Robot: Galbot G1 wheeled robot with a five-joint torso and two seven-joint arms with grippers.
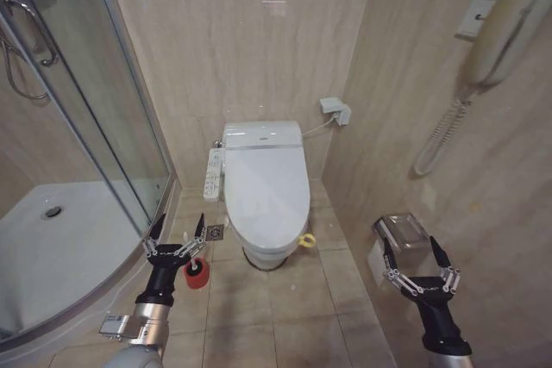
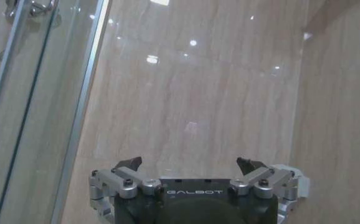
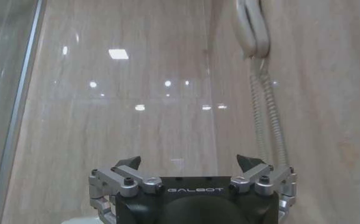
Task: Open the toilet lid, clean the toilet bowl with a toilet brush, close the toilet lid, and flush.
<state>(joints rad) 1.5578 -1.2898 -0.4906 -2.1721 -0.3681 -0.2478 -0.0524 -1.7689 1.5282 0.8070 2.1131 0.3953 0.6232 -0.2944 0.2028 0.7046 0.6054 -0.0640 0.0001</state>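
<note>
The toilet lid (image 1: pixel 266 185) lies shut on the white toilet bowl (image 1: pixel 264 256) against the back wall. A yellow ribbon loop (image 1: pixel 307 240) hangs at the lid's front right rim, and a white button panel (image 1: pixel 214 175) sits on the bowl's left side. A red cup holder (image 1: pixel 197 274) stands on the floor left of the bowl, partly behind my left gripper (image 1: pixel 180 223) (image 2: pixel 189 163); the toilet brush is hidden there. That gripper is raised, open and holds nothing. My right gripper (image 1: pixel 410 249) (image 3: pixel 189 161) is also open and holds nothing, right of the toilet by the side wall.
A curved glass shower enclosure (image 1: pixel 112 127) with a white shower tray (image 1: pixel 60 239) fills the left. A wall phone (image 1: pixel 504 32) and a paper holder (image 1: pixel 401 232) hang on the right wall. A floor drain (image 1: pixel 215 232) lies beside the bowl.
</note>
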